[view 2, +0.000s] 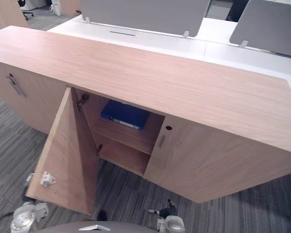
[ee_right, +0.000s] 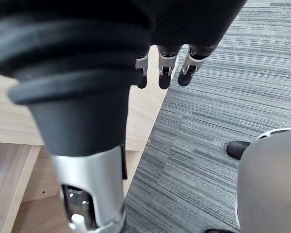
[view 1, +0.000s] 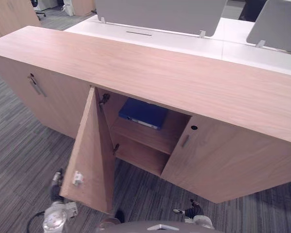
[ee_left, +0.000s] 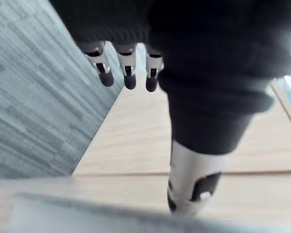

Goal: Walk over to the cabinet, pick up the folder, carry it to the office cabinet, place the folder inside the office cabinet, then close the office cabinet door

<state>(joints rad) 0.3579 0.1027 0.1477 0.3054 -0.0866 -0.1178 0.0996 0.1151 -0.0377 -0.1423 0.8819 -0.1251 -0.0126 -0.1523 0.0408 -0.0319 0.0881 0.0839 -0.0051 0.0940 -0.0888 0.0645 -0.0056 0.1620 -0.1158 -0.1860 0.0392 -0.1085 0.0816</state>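
- Left hand (ee_left: 129, 77): fingers straight and loose, holding nothing, just beside the open light-wood cabinet door (view 1: 89, 155).
- Right hand (ee_right: 164, 77): fingers relaxed, empty, above grey striped carpet (view 1: 19, 141).
- Flat blue folder (view 1: 143, 113) lies on the upper shelf (view 1: 145, 137) inside the long light-wood office cabinet (view 1: 150, 73).

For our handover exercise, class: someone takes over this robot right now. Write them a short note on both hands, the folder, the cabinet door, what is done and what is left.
Left hand: open, fingers relaxed, holding nothing, low by the free edge of the open door.
Right hand: open, empty, low over the carpet in front of the office cabinet.
Blue folder: lying flat on the upper shelf inside the open compartment.
Done: folder is placed inside.
Left: close the door. The left hand looks the closer one to push it shut.
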